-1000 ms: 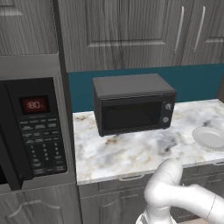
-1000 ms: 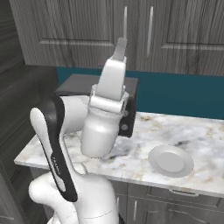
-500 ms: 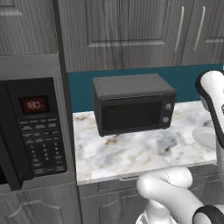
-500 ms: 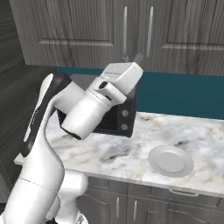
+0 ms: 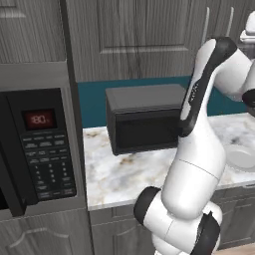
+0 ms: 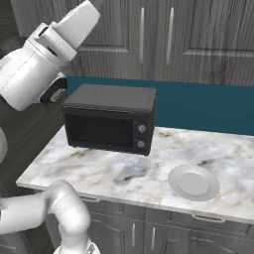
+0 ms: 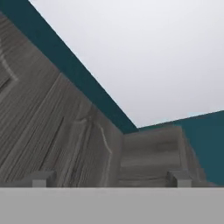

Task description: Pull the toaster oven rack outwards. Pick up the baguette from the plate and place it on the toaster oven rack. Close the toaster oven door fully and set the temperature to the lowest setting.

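Arm swung up; claw (image 7: 109, 178) open, well above toaster oven (image 6: 109, 118).

A dark grey boxy toaster oven (image 6: 110, 119) sits on a marbled surface (image 6: 109, 173), backed against a teal wall. Its toaster oven door (image 6: 99, 130), a dark glass window in a grey frame, stands upright and closed. Two round knobs, one above the other, sit on its right panel. To its right, well apart and nearer the front edge, lies a small round white plate (image 6: 193, 182), shallow, with nothing visible on it.
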